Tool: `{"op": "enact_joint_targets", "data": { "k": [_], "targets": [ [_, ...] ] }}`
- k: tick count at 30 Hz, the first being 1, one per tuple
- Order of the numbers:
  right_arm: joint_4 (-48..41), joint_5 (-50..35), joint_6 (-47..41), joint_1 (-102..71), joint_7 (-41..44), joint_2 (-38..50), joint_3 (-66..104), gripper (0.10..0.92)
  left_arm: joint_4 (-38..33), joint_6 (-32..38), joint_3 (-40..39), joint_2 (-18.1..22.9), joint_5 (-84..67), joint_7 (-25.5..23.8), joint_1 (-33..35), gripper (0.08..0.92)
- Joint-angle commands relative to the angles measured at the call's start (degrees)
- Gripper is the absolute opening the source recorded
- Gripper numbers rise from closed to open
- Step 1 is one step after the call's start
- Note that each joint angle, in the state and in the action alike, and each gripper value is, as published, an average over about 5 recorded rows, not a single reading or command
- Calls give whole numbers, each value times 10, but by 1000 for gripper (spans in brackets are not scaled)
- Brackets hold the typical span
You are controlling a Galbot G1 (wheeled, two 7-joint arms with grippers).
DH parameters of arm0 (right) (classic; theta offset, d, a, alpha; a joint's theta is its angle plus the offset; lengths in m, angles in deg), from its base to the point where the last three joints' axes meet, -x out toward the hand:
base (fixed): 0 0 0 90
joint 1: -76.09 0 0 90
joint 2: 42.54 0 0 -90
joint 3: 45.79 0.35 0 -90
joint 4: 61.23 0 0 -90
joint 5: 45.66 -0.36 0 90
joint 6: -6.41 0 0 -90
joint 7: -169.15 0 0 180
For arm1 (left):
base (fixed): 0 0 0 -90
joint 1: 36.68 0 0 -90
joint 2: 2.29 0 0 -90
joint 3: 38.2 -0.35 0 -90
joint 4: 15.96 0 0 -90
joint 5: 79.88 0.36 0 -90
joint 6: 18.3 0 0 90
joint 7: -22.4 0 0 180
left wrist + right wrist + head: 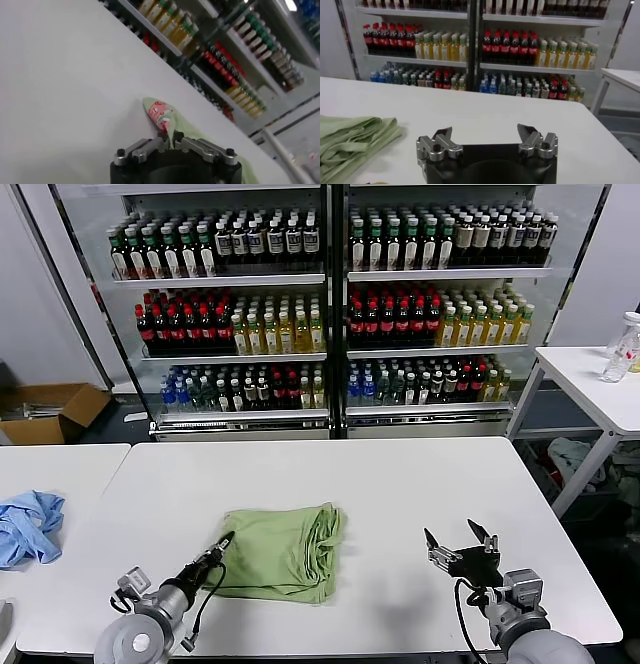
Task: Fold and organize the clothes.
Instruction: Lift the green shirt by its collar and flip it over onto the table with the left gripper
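Note:
A folded light-green shirt point(285, 550) lies on the white table point(400, 484), left of centre near the front edge. My left gripper point(224, 542) is at the shirt's left edge, shut on the fabric. In the left wrist view the green cloth with a red-and-white print point(159, 111) rises from between the closed jaws of the left gripper point(172, 141). My right gripper point(459, 536) hovers open over bare table to the right of the shirt, nothing between its fingers. The right wrist view shows the right gripper point(486, 132) open and the shirt's folded layers point(350, 140) off to one side.
A crumpled blue garment point(28, 524) lies on a second white table point(60, 469) to the left. A drinks cooler full of bottles point(330, 304) stands behind. Another table point(590, 379) with bottles is at the far right; a cardboard box point(45, 412) sits on the floor.

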State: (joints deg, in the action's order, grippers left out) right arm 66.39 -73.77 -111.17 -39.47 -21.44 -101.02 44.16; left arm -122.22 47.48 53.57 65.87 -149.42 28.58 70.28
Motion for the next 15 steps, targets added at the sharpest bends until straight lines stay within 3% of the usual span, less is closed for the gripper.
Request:
{"op": "enact_joint_targets", "data": {
  "k": [1,6,9,12,15],
  "targets": [
    [3,-5,2,1,0,1,8,823,-19,-4,146,-37,-120,3,12,111],
    [-1,-9,6,14,1,-2,3,823,-12,-10,268,-135,-122,7,26,111],
    [-2,-8,8,18,2,-7,-3,823,-28,-11,306,-173,-110,12,38,111],
    [0,-4,9,20,2,-10,-10,823,-85,-10,286,-183,-80,23,34,111],
    [2,1,10,20,2,-12,-15,823,-160,-2,204,-166,-19,39,20,111]
  ]
}}
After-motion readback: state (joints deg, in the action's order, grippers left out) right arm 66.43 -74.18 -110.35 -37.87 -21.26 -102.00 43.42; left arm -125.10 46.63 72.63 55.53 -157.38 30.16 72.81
